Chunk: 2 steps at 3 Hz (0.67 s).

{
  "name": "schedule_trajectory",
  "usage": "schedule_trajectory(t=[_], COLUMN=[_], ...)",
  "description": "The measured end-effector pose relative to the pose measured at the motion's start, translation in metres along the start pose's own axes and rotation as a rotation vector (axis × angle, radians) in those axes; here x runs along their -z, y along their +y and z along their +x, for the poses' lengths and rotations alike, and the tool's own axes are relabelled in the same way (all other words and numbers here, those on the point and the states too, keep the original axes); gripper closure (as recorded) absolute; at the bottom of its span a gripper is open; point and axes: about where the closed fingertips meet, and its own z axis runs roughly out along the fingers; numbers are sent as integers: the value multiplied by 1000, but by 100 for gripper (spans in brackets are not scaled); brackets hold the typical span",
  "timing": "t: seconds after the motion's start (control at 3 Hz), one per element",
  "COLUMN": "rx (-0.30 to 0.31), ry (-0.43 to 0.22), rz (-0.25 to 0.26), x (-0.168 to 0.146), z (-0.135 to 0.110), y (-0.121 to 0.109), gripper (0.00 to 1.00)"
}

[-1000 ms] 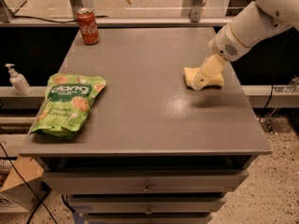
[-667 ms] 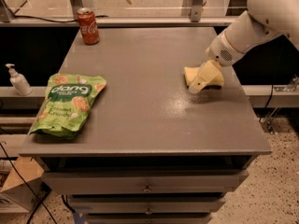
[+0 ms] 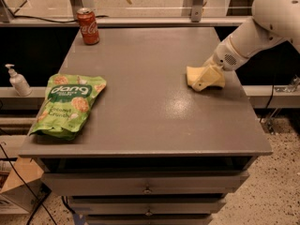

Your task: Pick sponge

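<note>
The sponge (image 3: 191,74) is a pale yellow pad lying on the right side of the grey table (image 3: 140,121), near its right edge. My gripper (image 3: 206,78) comes in from the upper right on a white arm and is down at the table surface, over the sponge's middle, with its fingers around it. It covers part of the sponge. I cannot make out whether the sponge is held.
A green snack bag (image 3: 68,104) lies at the table's left front. A red soda can (image 3: 88,26) stands at the back left. A white pump bottle (image 3: 18,80) stands on a ledge left of the table. Drawers (image 3: 147,184) are below the tabletop.
The arm's upper part has moved a little down, and the gripper has come down onto the sponge. The sponge has barely moved.
</note>
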Motion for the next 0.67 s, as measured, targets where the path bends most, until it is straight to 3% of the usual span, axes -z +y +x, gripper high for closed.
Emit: schedule_trajectory(t=[0.33,0.67], rx=[40,128], ry=[-40,-92], rz=[54,126], x=[30,75], z=[-12,-42], y=[4,14], gripper=[65,88])
